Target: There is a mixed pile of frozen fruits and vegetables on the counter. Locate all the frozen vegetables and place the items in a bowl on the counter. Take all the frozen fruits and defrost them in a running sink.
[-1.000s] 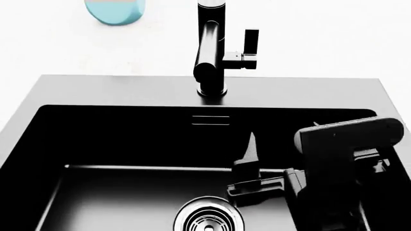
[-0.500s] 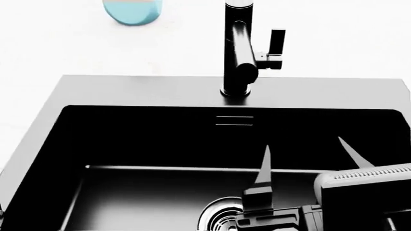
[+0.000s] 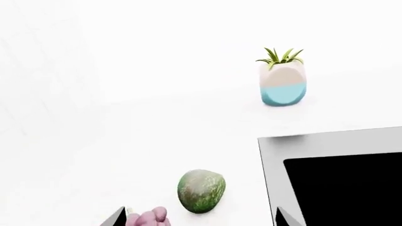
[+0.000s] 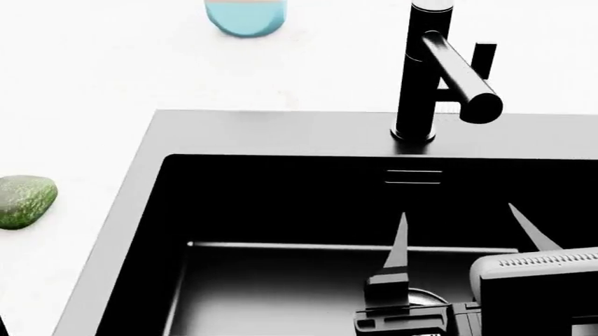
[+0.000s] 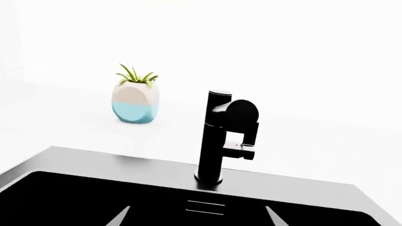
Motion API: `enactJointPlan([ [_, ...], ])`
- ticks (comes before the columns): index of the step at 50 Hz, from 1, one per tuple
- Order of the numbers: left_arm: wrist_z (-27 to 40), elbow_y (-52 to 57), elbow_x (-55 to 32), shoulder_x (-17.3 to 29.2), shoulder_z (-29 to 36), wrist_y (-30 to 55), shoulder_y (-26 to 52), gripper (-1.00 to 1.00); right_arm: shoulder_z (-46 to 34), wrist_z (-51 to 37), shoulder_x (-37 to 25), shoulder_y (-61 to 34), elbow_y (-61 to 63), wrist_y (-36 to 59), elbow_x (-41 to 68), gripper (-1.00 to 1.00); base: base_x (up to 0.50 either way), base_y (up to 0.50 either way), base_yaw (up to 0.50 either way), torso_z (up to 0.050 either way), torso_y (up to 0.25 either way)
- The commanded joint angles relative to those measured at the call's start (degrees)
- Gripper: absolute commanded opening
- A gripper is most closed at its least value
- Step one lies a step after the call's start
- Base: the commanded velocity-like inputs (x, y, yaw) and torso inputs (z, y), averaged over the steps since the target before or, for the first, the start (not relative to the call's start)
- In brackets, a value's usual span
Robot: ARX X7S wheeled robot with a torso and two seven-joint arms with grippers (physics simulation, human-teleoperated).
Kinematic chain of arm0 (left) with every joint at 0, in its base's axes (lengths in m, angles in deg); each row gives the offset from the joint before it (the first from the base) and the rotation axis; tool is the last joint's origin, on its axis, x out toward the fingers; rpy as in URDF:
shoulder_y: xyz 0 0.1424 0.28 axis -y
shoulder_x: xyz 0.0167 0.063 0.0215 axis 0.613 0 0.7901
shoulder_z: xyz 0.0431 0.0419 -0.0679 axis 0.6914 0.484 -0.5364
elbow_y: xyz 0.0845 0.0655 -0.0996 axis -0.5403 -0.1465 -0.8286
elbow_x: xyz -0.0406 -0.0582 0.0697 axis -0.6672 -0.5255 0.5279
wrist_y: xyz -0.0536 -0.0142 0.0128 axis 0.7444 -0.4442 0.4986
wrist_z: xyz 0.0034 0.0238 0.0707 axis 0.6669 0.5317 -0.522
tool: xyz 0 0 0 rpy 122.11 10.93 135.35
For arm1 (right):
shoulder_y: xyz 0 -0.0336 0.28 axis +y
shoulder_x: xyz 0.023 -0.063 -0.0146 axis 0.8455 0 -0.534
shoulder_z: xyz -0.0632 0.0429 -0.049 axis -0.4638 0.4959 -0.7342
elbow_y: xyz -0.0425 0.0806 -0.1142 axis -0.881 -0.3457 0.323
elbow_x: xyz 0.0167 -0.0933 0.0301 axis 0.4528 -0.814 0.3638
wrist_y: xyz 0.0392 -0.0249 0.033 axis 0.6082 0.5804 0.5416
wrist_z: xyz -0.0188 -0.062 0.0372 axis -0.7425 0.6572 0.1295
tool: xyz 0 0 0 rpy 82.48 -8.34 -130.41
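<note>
The mottled green frozen vegetable (image 4: 24, 201) (image 3: 201, 190) lies on the white counter (image 4: 84, 84), left of the black sink (image 4: 280, 133). The pink bumpy frozen fruit (image 3: 148, 219) rests on the counter just inside one fingertip of my left gripper (image 3: 199, 220), which is open with the green lump just ahead of it. My right gripper (image 4: 467, 234) (image 5: 197, 217) hangs open and empty over the basin, facing the black faucet (image 4: 421, 70) (image 5: 220, 136). No water shows at the spout. The bowl is out of view.
A small teal and beige planter (image 4: 245, 17) (image 3: 283, 84) (image 5: 135, 101) stands on the counter behind the sink's left side. The sink's grey rim (image 3: 270, 165) lies close to my left gripper's other fingertip. The chrome drain (image 4: 425, 297) peeks out behind my right gripper.
The head view has panned left: sink, faucet and planter now sit further right, and the green lump has come into view. The faucet spout now points rightward. My right gripper stays open over the basin.
</note>
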Motion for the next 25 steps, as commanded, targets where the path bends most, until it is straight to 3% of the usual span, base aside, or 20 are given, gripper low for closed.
enactJointPlan([
  [1,0.8,-1.3,-1.1,-1.1,-2.1,6.9,3.1,1.00,3.4,0.5,0.8,-0.1,0.9,1.0,0.4,1.00,0.00,0.00,0.00,0.000,0.000],
  [2,3.0,-1.9,0.5,-0.2,0.2,9.6,4.8,1.00,3.3,0.7,0.9,0.0,0.6,0.5,0.2,1.00,0.00,0.00,0.00,0.000,0.000],
  [4,1.5,-0.9,-1.6,-0.4,-4.5,9.0,1.6,1.00,2.9,0.7,1.0,0.0,0.3,0.4,0.0,1.00,0.00,0.00,0.00,0.000,0.000],
  [6,2.6,-3.8,1.6,0.3,-2.3,7.7,0.9,1.00,2.8,0.7,1.0,-0.1,0.5,0.6,0.4,1.00,0.00,0.00,0.00,0.000,0.000],
  [13,4.7,-8.6,2.1,0.3,0.0,11.3,6.8,1.00,2.5,0.8,1.1,0.1,0.3,0.4,0.7,1.00,0.00,0.00,0.00,0.000,0.000],
  [25,0.9,-25.0,3.5,-1.5,5.0,6.9,14.0,1.00,1.9,0.7,1.2,0.5,-0.1,0.1,0.7,1.00,0.00,0.00,0.00,0.000,0.000],
])
